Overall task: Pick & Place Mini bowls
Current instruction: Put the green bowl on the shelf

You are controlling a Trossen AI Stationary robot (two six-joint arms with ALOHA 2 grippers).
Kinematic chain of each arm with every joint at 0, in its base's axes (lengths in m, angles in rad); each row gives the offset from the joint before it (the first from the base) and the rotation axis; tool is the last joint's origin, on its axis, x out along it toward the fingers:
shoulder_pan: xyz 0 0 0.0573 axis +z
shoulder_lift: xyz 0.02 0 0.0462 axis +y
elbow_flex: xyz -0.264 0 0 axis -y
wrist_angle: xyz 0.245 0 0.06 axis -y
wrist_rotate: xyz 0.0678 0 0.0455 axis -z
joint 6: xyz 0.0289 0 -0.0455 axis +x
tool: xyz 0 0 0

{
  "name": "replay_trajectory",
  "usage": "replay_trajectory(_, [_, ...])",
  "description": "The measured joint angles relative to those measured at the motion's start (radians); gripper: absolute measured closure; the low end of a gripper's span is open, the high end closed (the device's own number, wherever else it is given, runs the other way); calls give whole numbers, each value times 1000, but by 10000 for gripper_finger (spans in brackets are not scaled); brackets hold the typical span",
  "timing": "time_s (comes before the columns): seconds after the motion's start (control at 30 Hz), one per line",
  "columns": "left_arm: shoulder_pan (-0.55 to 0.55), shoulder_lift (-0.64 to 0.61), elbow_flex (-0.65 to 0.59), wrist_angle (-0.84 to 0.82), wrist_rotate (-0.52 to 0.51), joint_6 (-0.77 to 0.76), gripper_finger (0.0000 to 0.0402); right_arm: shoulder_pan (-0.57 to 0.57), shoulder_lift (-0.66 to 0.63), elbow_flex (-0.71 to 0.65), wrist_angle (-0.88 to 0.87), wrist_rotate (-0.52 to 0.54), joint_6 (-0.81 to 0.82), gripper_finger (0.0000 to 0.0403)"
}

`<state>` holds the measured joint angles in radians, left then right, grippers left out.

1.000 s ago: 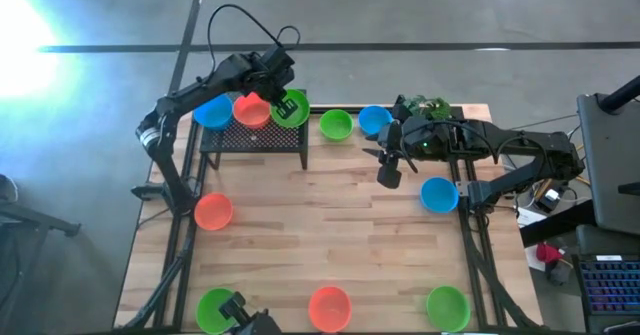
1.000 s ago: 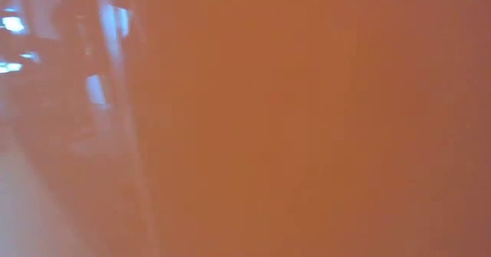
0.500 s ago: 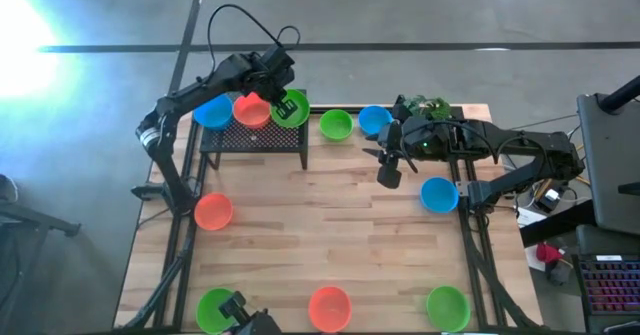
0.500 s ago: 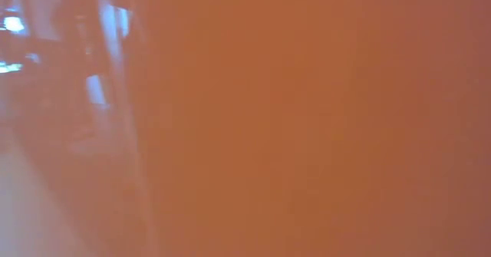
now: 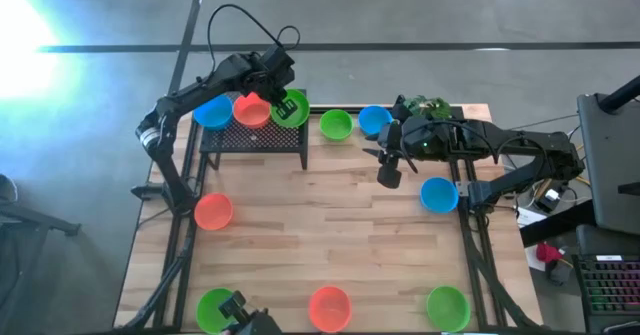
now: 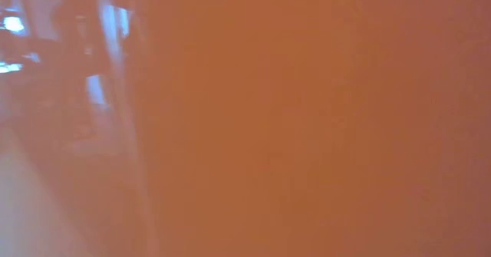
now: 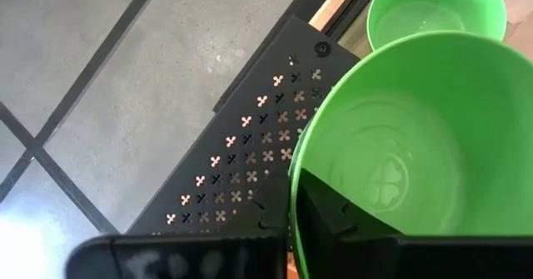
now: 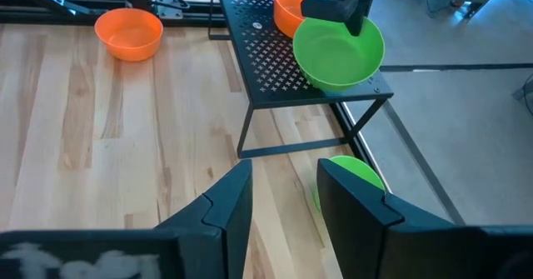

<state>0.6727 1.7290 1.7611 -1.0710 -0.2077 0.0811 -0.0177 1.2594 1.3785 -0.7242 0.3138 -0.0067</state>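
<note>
A black mesh stand (image 5: 255,137) at the table's far left carries a blue bowl (image 5: 212,111), an orange bowl (image 5: 252,109) and a green bowl (image 5: 296,113). My left gripper (image 5: 284,102) is shut on this green bowl (image 7: 416,137) at the stand's right end. My right gripper (image 5: 388,173) is open and empty above the table's middle right; its wrist view (image 8: 283,196) shows bare wood between the fingers. Other bowls rest on the table: green (image 5: 336,125), blue (image 5: 374,119) and blue (image 5: 438,194). My left gripper holds the green bowl by its rim (image 7: 293,179), on the side toward the orange bowl. One finger (image 7: 329,208) is inside the bowl; the bowl's wall hides the other. The fingers come from above (image 8: 333,8). The bowl sits upright on the stand's top (image 8: 366,86).
An orange bowl (image 5: 213,212) lies at the left. Green (image 5: 218,308), orange (image 5: 329,307) and green (image 5: 447,306) bowls stand along the near edge. A plant sprig (image 5: 425,105) is at the far right. An orange blur (image 6: 307,119) fills the low view.
</note>
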Motion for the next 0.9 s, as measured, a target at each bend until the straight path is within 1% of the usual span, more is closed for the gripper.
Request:
replay_trajectory(0.1, [0, 0, 0, 0, -2, 1, 356, 0, 0, 0, 0, 0, 2, 270])
replay_trajectory(0.2, [0, 0, 0, 1, -5, 1, 345, 0, 0, 0, 0, 0, 3, 274])
replay_trajectory(0.4, [0, 0, 0, 3, -59, 30, 342, 0, 0, 0, 0, 0, 0, 277])
replay_trajectory(0.57, [0, 0, 0, 11, -60, 33, 342, 0, 0, 0, 0, 0, 0, 273])
replay_trajectory(0.63, [-2, 0, 0, 16, -39, 33, 342, 0, 0, 0, 0, 0, -1, 273])
replay_trajectory(0.8, [-27, -2, 5, 14, 94, 91, 342, 0, 0, 0, 0, 0, -5, 280])
replay_trajectory(0.9, [-46, -2, 3, 0, 103, 109, 342, 0, 0, 0, 0, 1, -14, 279])
